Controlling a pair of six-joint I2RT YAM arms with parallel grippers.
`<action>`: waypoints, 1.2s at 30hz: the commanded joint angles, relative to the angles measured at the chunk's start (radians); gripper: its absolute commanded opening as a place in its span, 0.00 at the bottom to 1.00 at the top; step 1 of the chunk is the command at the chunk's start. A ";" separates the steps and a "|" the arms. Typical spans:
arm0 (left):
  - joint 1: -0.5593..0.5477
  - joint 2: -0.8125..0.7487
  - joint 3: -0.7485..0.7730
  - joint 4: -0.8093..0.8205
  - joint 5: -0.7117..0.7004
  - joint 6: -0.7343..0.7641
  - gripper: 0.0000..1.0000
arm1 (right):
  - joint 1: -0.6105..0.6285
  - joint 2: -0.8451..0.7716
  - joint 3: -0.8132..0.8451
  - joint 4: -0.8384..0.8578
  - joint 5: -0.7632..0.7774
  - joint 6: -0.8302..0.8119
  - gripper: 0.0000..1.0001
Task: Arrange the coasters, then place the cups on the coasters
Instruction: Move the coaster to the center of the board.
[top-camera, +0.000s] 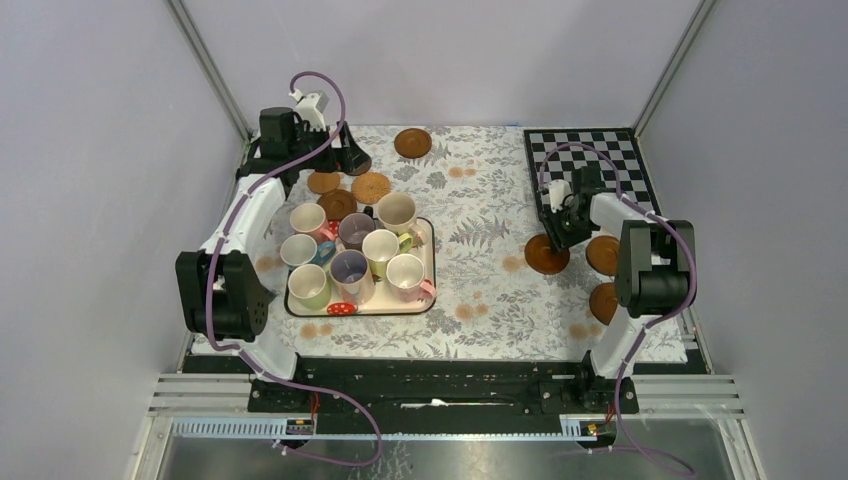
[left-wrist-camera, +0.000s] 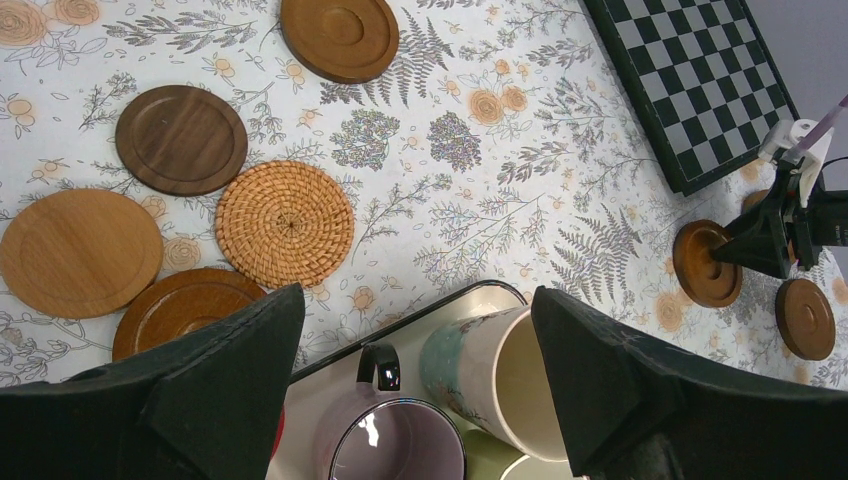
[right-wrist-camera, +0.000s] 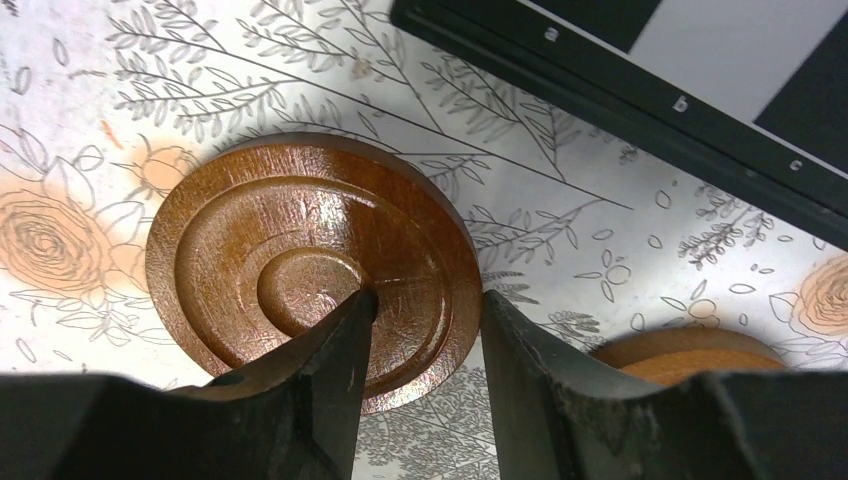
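Note:
Several cups (top-camera: 352, 252) stand packed on the strawberry tray (top-camera: 425, 305). My left gripper (left-wrist-camera: 418, 295) hangs open above the coasters behind the tray, touching none. Behind the tray lie several coasters, among them a woven one (left-wrist-camera: 285, 223) and a dark one (left-wrist-camera: 181, 139). On the right, my right gripper (right-wrist-camera: 425, 305) is shut on a glossy brown coaster (right-wrist-camera: 270, 240): one finger in its centre recess, the other outside its rim. Two more coasters (top-camera: 603, 254) (top-camera: 603, 302) lie next to it.
A black-and-white checkerboard mat (top-camera: 590, 165) lies at the back right, just beyond the right gripper. One more brown coaster (top-camera: 412, 143) sits alone at the back middle. The floral cloth (top-camera: 480, 200) covers the table, and grey walls close in on both sides.

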 joint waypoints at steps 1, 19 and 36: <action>0.001 -0.059 0.004 0.028 0.012 0.031 0.92 | -0.038 -0.025 -0.014 -0.031 0.035 -0.054 0.49; -0.009 0.001 0.067 0.014 -0.010 0.048 0.92 | -0.055 -0.105 0.149 -0.092 -0.107 0.003 0.69; -0.112 0.545 0.618 -0.063 -0.192 0.064 0.91 | -0.048 -0.117 0.179 -0.074 -0.199 0.084 0.72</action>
